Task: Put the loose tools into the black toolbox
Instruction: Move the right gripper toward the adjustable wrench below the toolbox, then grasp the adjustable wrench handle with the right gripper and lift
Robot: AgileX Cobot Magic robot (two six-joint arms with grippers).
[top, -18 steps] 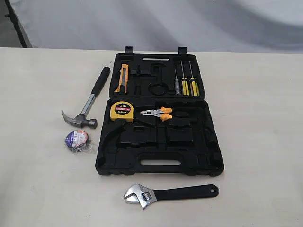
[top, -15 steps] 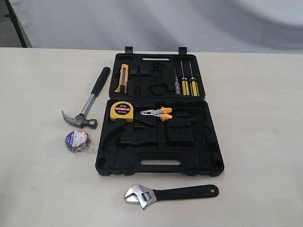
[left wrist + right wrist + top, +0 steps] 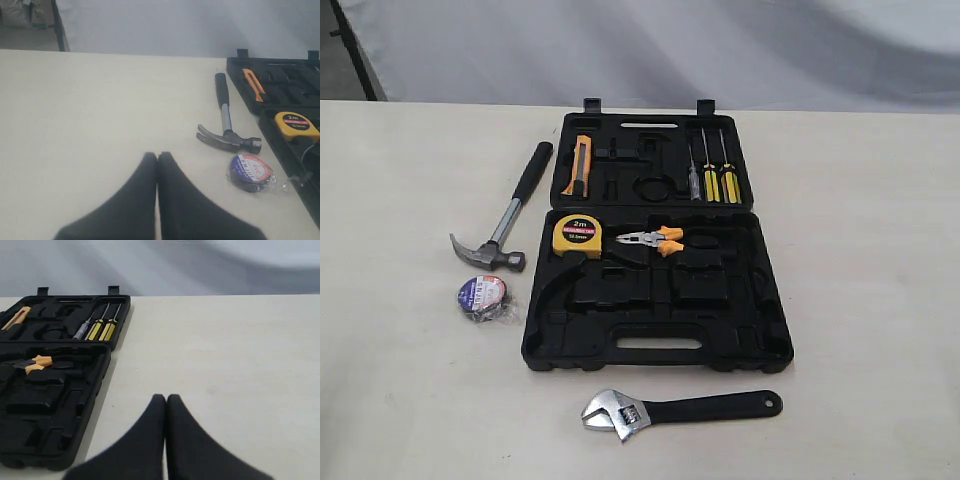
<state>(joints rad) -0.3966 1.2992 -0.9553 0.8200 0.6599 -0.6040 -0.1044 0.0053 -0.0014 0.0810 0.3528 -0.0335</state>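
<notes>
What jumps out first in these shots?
The open black toolbox dominates mid-table, its yellow tape measure and orange-handled pliers bright inside. Outside lie the claw hammer and tape roll on its left in the exterior view, the adjustable wrench nearer the camera.

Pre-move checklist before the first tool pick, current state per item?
1. Black toolbox open, lying flat: ok.
2. Hammer, tape roll and wrench loose on the table, nothing on them: ok.
3. Left gripper open for a grasp: not ok, shut, empty.
4. Right gripper open: not ok, shut, empty.
5. Free recesses in the half holding the tape measure: ok.
6. Which recess fits which tool: cannot tell.
</notes>
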